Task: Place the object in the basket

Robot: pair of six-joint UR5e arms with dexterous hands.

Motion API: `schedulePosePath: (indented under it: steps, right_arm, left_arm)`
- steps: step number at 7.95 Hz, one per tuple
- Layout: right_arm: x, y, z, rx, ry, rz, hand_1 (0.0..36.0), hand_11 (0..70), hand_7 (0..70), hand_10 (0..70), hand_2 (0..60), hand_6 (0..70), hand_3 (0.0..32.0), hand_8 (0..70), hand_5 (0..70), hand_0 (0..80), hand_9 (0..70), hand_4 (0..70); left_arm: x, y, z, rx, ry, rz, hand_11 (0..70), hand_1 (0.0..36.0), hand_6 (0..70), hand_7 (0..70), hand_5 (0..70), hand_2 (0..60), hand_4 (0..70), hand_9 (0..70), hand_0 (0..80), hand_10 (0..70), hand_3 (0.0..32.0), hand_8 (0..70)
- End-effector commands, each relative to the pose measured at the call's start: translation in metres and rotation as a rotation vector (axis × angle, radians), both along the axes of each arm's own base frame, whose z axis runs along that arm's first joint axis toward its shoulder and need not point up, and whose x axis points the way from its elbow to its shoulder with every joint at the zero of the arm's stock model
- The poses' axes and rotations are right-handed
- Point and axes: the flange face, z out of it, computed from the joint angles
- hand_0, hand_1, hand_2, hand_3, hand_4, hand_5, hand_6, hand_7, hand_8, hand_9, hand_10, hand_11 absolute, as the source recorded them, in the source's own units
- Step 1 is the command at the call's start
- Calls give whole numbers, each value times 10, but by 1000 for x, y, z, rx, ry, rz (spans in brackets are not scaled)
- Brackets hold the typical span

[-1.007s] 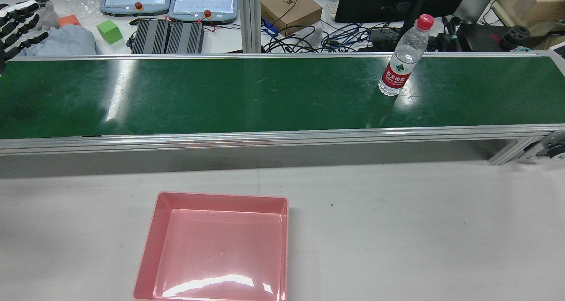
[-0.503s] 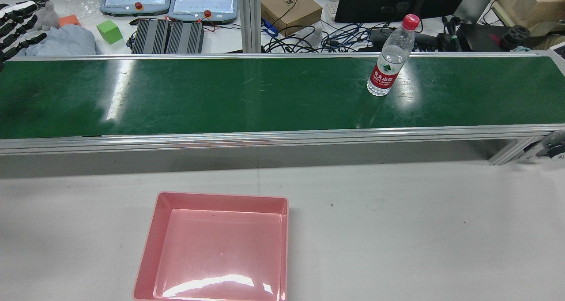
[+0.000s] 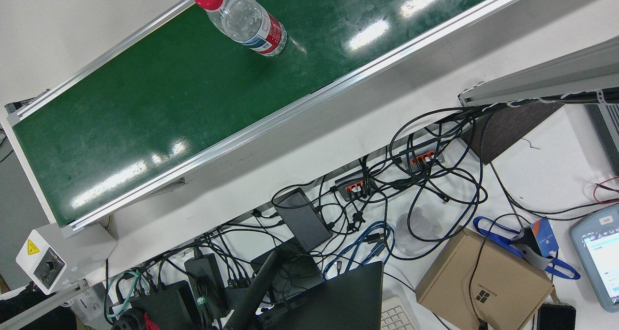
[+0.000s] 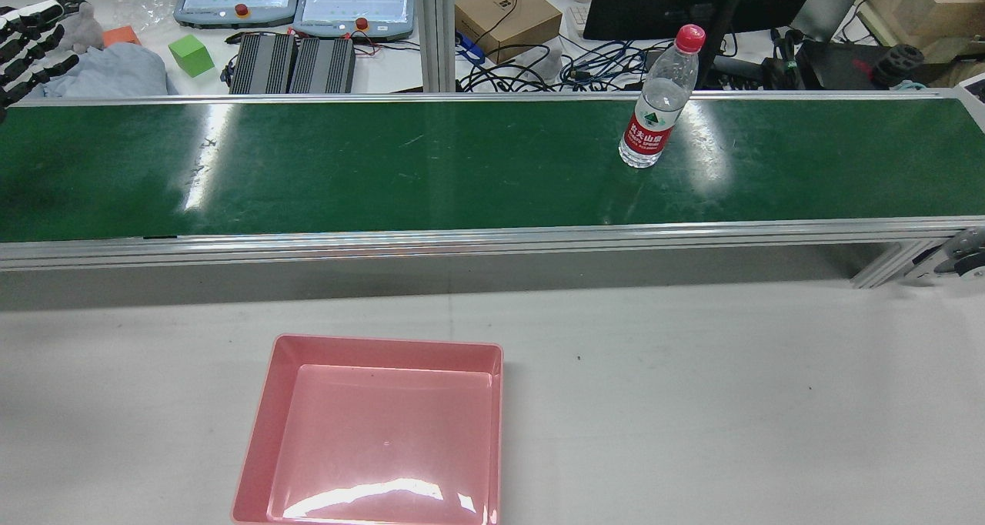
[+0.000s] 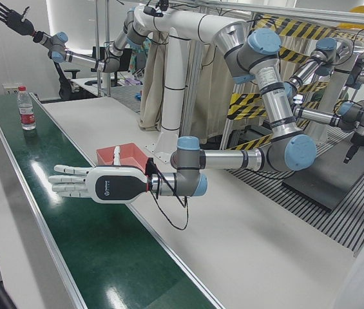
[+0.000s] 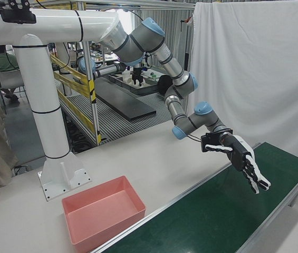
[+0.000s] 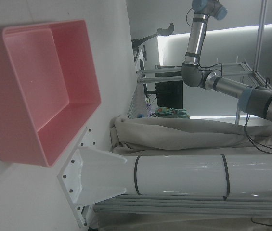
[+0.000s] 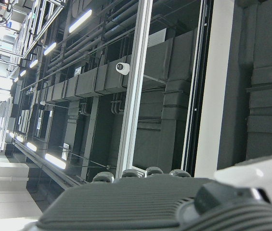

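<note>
Green belting is carrying a clear water bottle [image 4: 656, 101] with a red cap, standing upright on the conveyor [image 4: 385, 163], about midway across its width and well apart from everything else. The pink basket [image 4: 265, 402] is sitting empty on the white bench [image 4: 692, 402], on the near side of the conveyor and far to the left of the bottle in the rear view. The left hand [image 5: 82, 183] is hovering flat over the conveyor with its fingers stretched out and apart, holding nothing, at the belt end far from the bottle. The right hand [image 5: 4, 14] is hanging high above the conveyor, fingers spread, likewise empty. By my reading, the task is sitting at the waiting stage; next the left hand needs to meet the bottle, wrap around its body, and lift it over the conveyor's rail to the basket.
</note>
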Motion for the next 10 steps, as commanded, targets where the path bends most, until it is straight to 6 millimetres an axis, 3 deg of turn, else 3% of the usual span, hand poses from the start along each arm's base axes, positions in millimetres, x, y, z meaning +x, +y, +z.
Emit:
schedulePosePath:
  steps: [1,10]
  right_arm:
    - [0,0,1,-1,0,0,0,0,0,0,0,0,0,0,0,0,0,0]
    - [0,0,0,0,0,0,0,0,0,0,0,0,0,0,0,0,0,0]
  left_arm:
    - [2,0,0,1,-1,4,94,62,11,0,110,0,86,0,490,57,0,10]
    - [2,0,-3,6,3,3,94,62,12,0,118,0,90,0,488,57,0,11]
